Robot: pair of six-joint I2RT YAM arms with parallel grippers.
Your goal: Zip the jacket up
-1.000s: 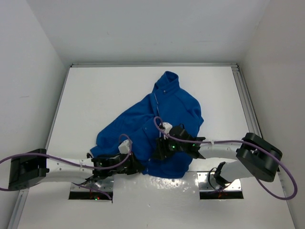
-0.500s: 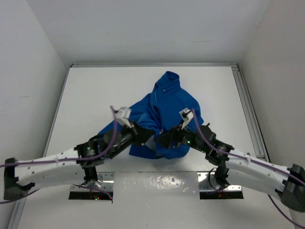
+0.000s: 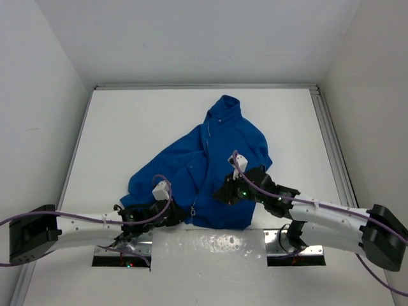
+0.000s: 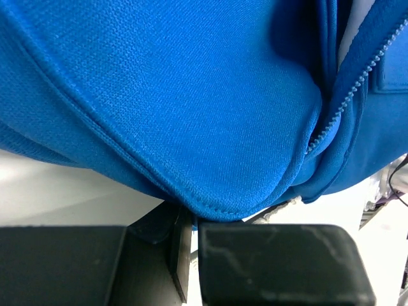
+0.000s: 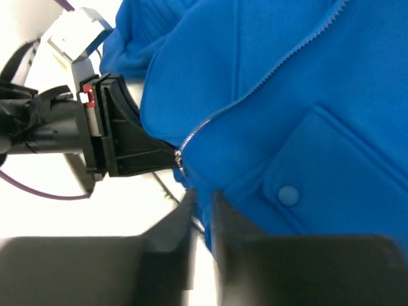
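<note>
Right now the left gripper [image 4: 185, 224] is pinching shut on the bottom hem of the jacket [image 3: 220, 143], which is lying rumpled on the table [image 3: 127, 127], bracing it beside the zipper pull [image 5: 181, 159], while the right gripper [image 5: 203, 220] is hovering nearly closed there, grip unclear, likely needing to catch that pull.

the jacket [image 4: 159, 95] is matt knitted fleece cloth, the table [image 3: 127, 127] smooth white.

The blue fleece jacket [image 3: 223, 146] lies rumpled on the white table [image 3: 127, 121], collar toward the far edge, with the left gripper [image 3: 180, 217] at its near hem and the right gripper [image 3: 221, 194] over its front.
</note>
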